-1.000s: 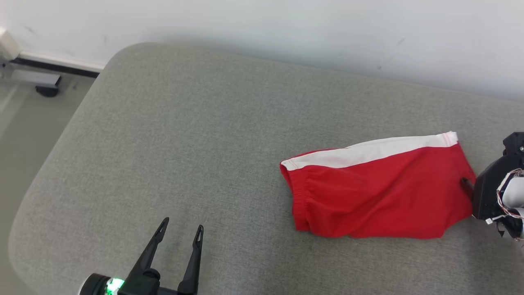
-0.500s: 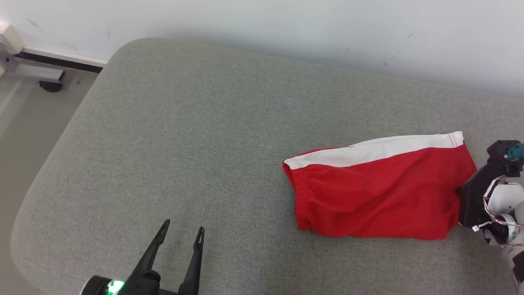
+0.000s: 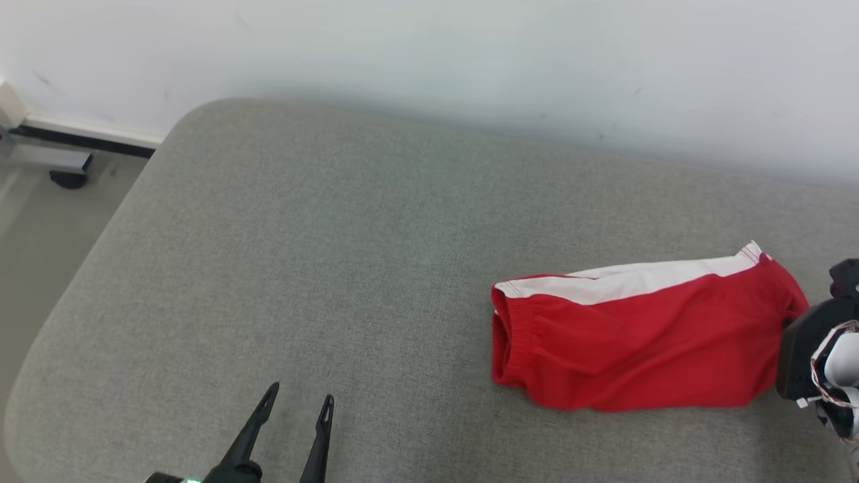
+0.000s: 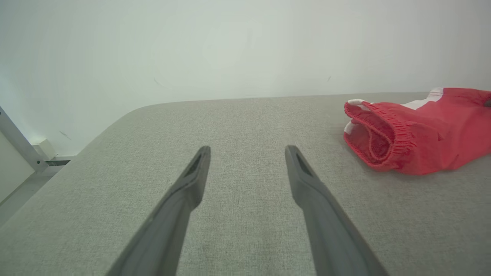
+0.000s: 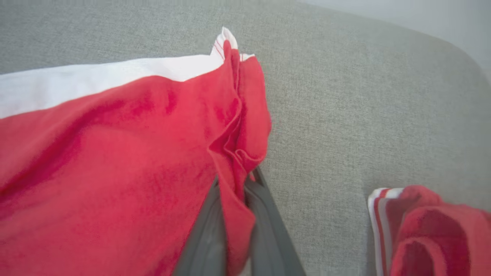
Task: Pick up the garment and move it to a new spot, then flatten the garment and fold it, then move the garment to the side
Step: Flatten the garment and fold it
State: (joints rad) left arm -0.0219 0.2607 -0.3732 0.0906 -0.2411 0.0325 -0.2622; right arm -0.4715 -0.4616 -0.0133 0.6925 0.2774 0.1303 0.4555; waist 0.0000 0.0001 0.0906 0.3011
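Observation:
The garment is a pair of red shorts with a white side stripe, lying on the right part of a grey cushion. Its elastic waistband opening faces my left gripper in the left wrist view, garment. My right gripper is shut on the bunched right hem of the garment, with red fabric pinched between its fingers. Its black housing shows at the head view's right edge. My left gripper stands open over bare cushion at the lower left, left gripper, well apart from the garment.
A pale wall runs behind the cushion. The cushion's rounded left edge drops to a floor with a dark caster. In the right wrist view another red cloth with white stripes lies just right of my right gripper.
My right gripper has shut on the garment's right hem, which is now gathered and raised. The garment has slid slightly right. The head camera has shifted. My left gripper has stayed open.

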